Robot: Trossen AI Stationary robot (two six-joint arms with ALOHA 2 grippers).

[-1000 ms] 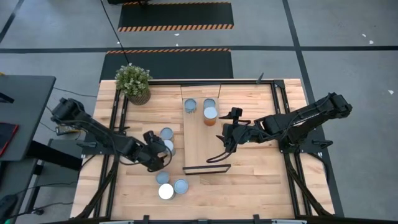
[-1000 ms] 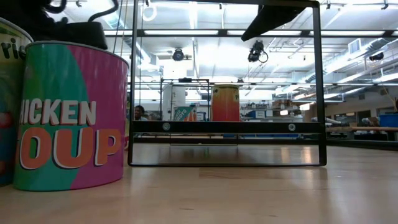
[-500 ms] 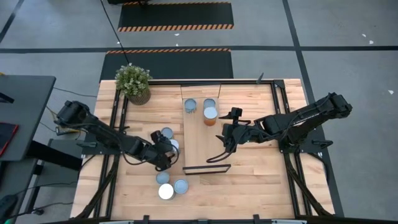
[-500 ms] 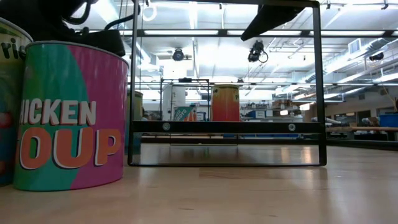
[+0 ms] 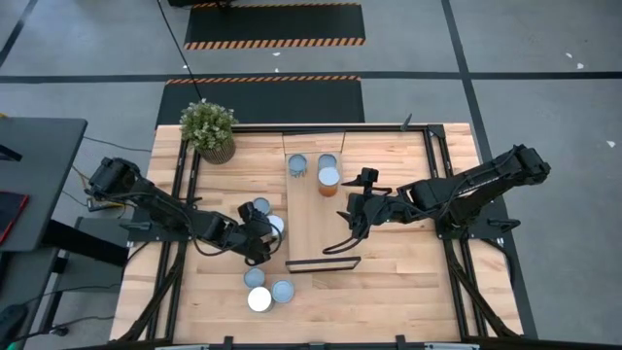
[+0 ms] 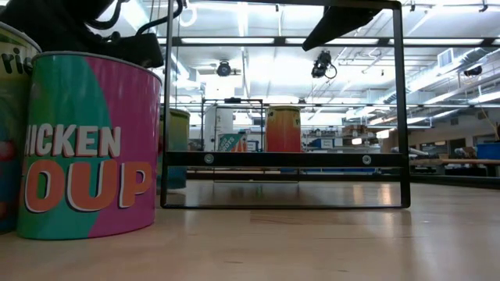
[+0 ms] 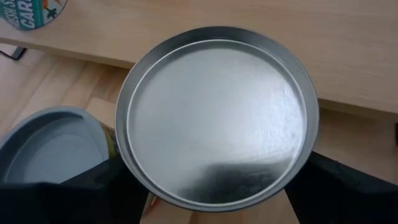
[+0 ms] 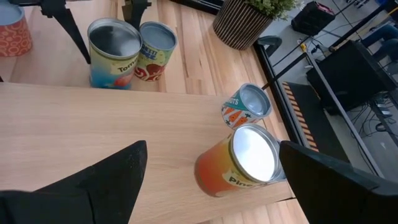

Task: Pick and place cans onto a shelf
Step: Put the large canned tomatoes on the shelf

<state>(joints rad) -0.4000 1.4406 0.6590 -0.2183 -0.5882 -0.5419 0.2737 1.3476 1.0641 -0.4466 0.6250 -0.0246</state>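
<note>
My left gripper is shut on a silver-topped can just left of the shelf, a pale board with a black frame at its near end. The can fills the left wrist view. A bluish can stands right beside it. Three cans stand on the shelf's far end: an orange one and two more. My right gripper hangs open and empty over the shelf's middle. My left gripper pinches the can's side wall just under the top rim between its two fingers, one on each side. The fingers come from the table's left, slanting down. The can stands upright; whether its base is off the table I cannot tell.
Three more cans stand near the table's front, one of them large in the low view. A potted plant stands at the far left corner. The shelf's bare board stretches from the orange can to the near frame.
My left gripper has gone toward the table's right edge, toward the shelf, taking the silver-topped can along upright. In the low view the can has come into sight behind the shelf frame's left post.
</note>
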